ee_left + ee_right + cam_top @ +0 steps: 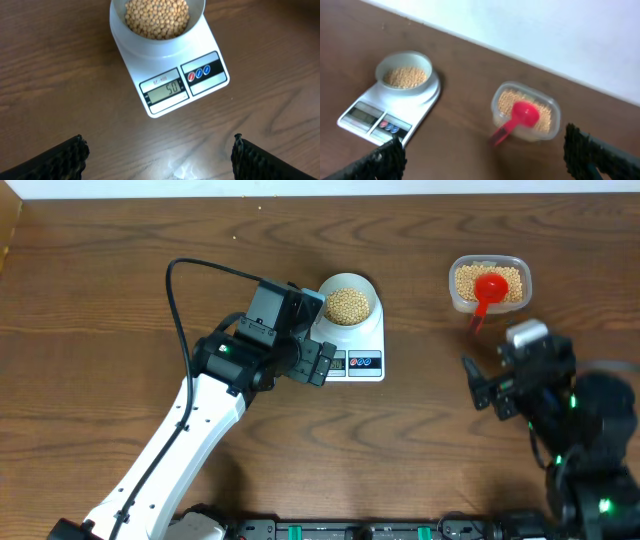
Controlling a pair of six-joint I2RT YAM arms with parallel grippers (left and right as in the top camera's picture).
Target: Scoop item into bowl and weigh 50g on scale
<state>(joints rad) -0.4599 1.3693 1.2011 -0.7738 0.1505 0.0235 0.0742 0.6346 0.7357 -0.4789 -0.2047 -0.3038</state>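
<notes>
Bare tabletop [420, 430] lies free between the scale [378, 332] and the clear tub [455, 280], wide enough for a hand to pass. The left hand [160, 155] crowds the scale's left side. The bowl [330, 284] covers the scale's platform. The red scoop [490, 288] handle juts over the tub's near rim toward the right hand [485, 155].

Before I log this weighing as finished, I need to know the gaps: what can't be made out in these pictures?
- Overhead: the digits on the display of the scale are too small to read.
- Right wrist: that display is blurred and unreadable.
- Left wrist: the far rim of the bowl is cut off by the top edge.
- Right wrist: the red scoop has a blurred handle, and it hides what lies under it in the tub.
</notes>
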